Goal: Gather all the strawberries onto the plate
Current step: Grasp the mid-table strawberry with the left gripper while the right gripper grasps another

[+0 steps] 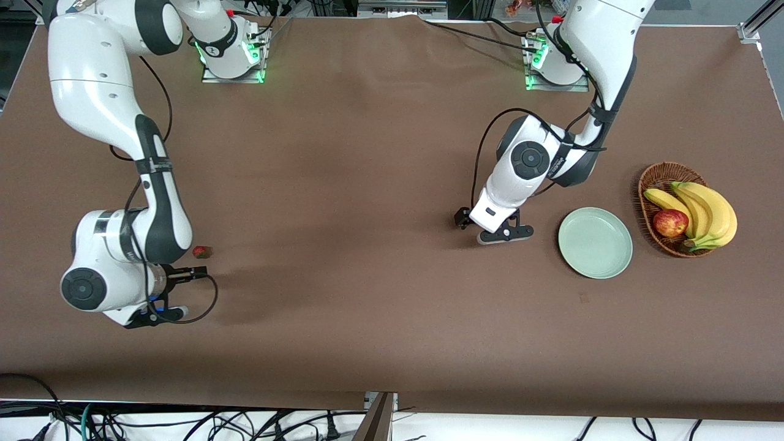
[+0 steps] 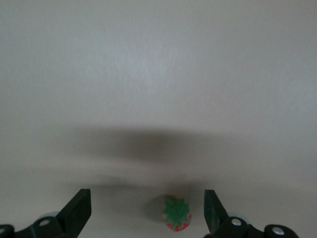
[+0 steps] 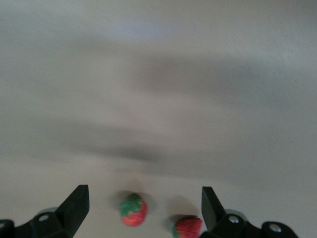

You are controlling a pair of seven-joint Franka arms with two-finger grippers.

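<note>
1. Plate [image 1: 595,242]: bare, beside basket [image 1: 656,180] with bananas [image 1: 704,211] and apple [image 1: 670,222].
2. Left gripper [image 2: 147,214]: fingers wide over 1 strawberry [image 2: 176,214], near plate.
3. Right gripper [image 3: 143,210]: fingers wide over 2 strawberries [image 3: 133,209], right arm's desk end.

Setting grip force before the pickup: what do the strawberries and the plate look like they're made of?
The strawberries look like soft knitted or felt toys rather than fruit: fuzzy matte red bodies with flat green tops, no gloss. The plate looks like hard plastic or glazed ceramic: smooth, even pale mint surface with a faint sheen; which one is unclear.
</note>
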